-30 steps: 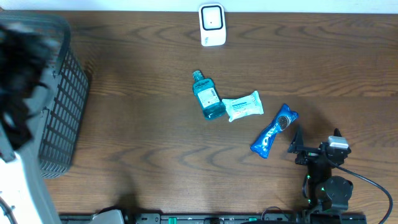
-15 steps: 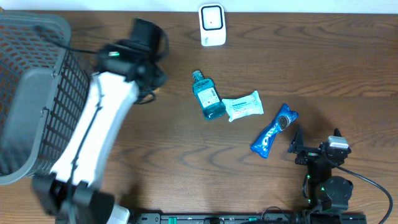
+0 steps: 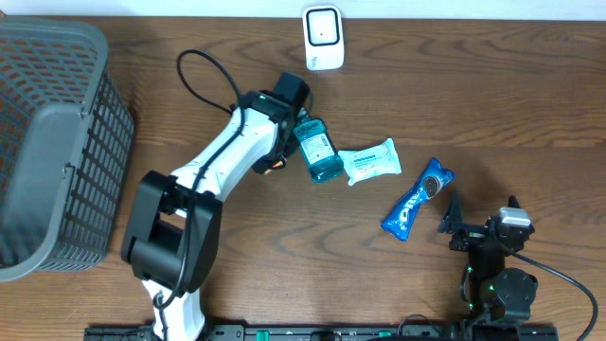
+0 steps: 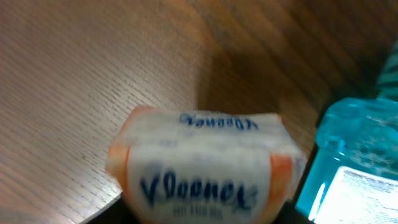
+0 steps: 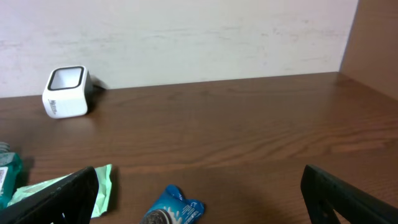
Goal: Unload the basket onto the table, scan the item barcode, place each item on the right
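Observation:
A white Kleenex tissue pack (image 4: pixel 199 165) with orange ends fills the left wrist view. My left gripper (image 4: pixel 199 214) is opening around it, a dark jaw at either side. From overhead, the left gripper (image 3: pixel 280 142) hangs just left of the blue mouthwash bottle (image 3: pixel 316 148), and only an orange sliver of the pack (image 3: pixel 273 166) shows under the wrist. The bottle (image 4: pixel 354 174) lies close on the pack's right. The white scanner (image 3: pixel 323 38) stands at the table's far edge. My right gripper (image 3: pixel 453 227) rests open near the front right, empty.
A green wipes pack (image 3: pixel 370 161) lies right of the bottle. A blue Oreo pack (image 3: pixel 417 199) lies left of the right gripper. A grey mesh basket (image 3: pixel 57 142) fills the left side of the table.
The left arm has swung from over the basket at the left across to the mouthwash bottle. The right arm and the items on the table have not moved.

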Controlling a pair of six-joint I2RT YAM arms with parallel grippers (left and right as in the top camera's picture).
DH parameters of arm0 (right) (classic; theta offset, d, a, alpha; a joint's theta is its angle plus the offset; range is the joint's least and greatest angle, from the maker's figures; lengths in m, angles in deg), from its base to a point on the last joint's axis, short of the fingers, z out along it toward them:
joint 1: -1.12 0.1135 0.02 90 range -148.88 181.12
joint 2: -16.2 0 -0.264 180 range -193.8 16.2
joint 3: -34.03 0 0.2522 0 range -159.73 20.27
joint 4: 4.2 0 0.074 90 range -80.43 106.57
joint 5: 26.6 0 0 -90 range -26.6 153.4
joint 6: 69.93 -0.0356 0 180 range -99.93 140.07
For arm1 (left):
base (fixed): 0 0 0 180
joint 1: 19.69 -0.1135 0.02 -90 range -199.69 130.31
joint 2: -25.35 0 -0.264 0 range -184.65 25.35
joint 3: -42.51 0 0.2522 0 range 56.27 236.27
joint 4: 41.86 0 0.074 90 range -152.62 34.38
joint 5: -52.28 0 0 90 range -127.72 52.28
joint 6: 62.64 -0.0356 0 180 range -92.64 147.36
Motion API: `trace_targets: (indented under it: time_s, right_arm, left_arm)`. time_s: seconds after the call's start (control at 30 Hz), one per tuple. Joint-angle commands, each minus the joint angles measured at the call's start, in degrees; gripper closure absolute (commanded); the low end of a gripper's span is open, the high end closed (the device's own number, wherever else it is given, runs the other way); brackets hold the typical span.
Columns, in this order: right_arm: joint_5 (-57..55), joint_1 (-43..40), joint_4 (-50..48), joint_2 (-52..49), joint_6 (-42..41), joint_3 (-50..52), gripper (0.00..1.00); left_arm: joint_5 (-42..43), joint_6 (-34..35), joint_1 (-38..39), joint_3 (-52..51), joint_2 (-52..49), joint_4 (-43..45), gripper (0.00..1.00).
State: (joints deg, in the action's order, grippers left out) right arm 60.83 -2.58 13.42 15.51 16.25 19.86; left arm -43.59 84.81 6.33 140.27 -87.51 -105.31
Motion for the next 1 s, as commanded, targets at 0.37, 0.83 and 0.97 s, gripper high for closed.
trace_targets:
  time_s: [0.37, 0.83, 0.97]
  right_arm:
    - [-0.52, -0.39, 0.2, 0.35, 0.7, 0.09, 0.01]
    - [-0.52, -0.39, 0.2, 0.35, 0.7, 0.09, 0.01]
    - [-0.52, -0.39, 0.2, 0.35, 0.7, 0.09, 0.01]
  left_arm:
    - [-0.85, -12.83, -2.4, 9.7, 6.08, 0.9, 0.06]
    - [-13.38, -42.51, -14.03, 33.83, 25.29, 8.52, 0.02]
    - [-17.59, -49.27, -19.98, 34.75, 29.97, 13.64, 0.02]
